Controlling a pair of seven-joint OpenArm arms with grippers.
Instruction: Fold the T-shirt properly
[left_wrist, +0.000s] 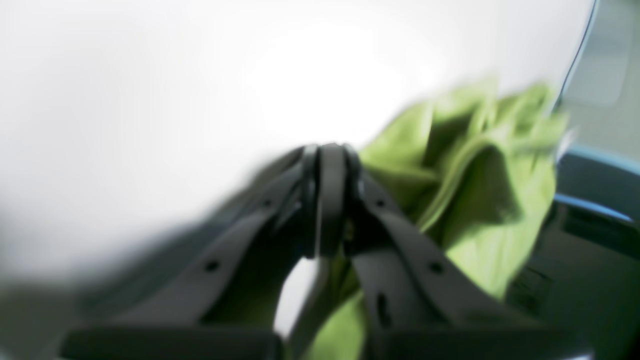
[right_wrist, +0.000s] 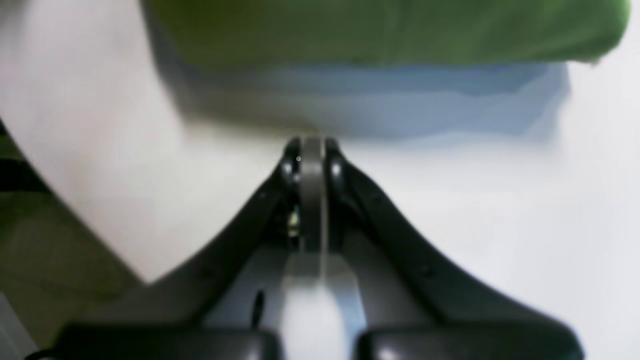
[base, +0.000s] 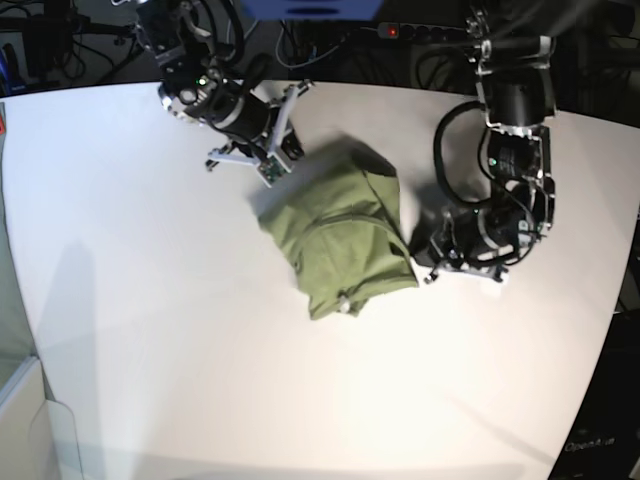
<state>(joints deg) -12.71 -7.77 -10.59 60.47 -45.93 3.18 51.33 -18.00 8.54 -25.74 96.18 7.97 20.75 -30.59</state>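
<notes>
The T-shirt (base: 343, 237) lies bunched at the table's (base: 150, 330) centre, barely folded; most remains. Left gripper (base: 432, 262), at three o'clock, and right gripper (base: 283, 150), at eleven, are both closed, empty.

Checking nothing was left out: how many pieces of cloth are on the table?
1: the T-shirt, bunched mid-table between the two arms. Nothing else shows, though folds could hide something.

Left wrist view, heavily blurred. Left gripper (left_wrist: 330, 150): black jaws pressed together at the tips, nothing visibly between them. Green T-shirt (left_wrist: 475, 190) bunched in folds just right of the jaws, lying on the white table (left_wrist: 150, 125). Dark equipment at far right.
</notes>
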